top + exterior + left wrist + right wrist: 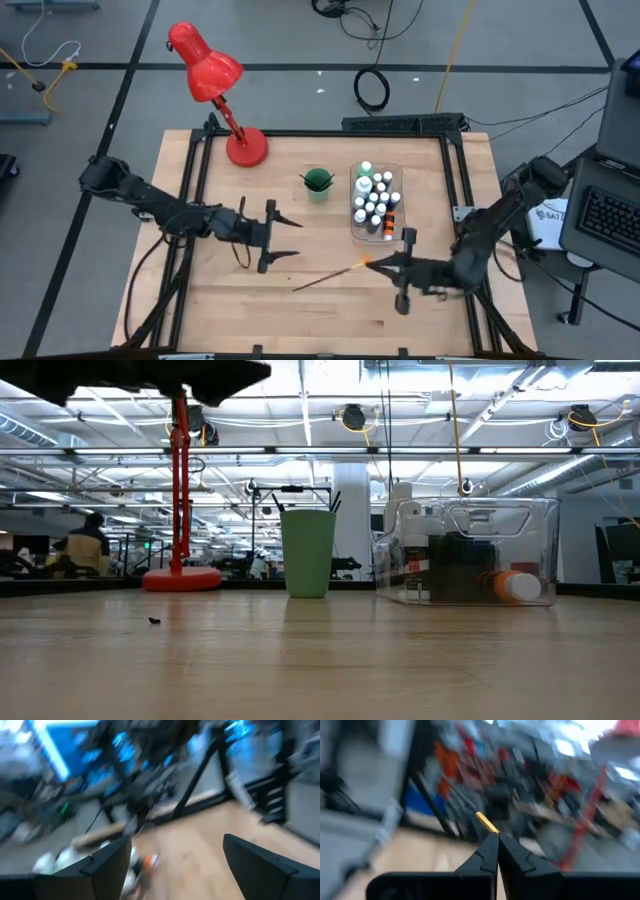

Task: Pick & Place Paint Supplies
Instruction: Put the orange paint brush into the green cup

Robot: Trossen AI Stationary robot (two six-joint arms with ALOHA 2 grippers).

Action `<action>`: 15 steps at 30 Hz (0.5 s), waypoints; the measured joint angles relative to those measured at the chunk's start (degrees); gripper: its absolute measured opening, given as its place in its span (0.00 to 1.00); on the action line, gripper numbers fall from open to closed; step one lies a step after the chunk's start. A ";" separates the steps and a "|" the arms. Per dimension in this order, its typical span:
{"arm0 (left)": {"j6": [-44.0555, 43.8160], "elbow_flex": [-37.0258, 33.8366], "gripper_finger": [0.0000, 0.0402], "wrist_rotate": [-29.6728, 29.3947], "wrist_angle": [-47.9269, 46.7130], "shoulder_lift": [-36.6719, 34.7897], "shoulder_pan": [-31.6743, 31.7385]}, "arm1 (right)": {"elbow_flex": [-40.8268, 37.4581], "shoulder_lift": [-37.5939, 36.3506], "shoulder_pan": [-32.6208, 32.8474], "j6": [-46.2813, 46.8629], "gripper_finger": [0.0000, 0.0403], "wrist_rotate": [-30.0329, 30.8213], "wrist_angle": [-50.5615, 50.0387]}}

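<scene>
A robotics lab or workshop in a large open hall is shown. A wooden table (320, 290) framed by dark metal rails is set on a grey floor marked with dark tape lines, where loose cables (372, 88) and a power strip (403, 122) are laid. A keyboard (607, 212) is seen at the table's right side. In the low view, a high ceiling hung with rows of strip lights (420, 380), further workstations and a seated person (82, 545) are seen beyond the table.
</scene>
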 joint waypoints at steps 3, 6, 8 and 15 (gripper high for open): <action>4.59 0.01 0.76 11.29 10.41 3.01 0.59 | -7.00 -0.92 -2.05 -2.12 0.00 -10.86 13.98; 9.32 1.46 0.73 17.76 21.24 6.24 -0.46 | -10.02 -0.94 -4.52 -1.42 0.00 -14.22 17.95; 11.31 3.66 0.70 17.48 23.58 7.83 -1.02 | -10.25 -0.51 -6.04 -0.82 0.00 -14.41 17.83; 12.14 14.38 0.70 27.58 17.98 12.52 0.54 | -10.25 -0.07 -10.13 0.97 0.00 -20.43 17.78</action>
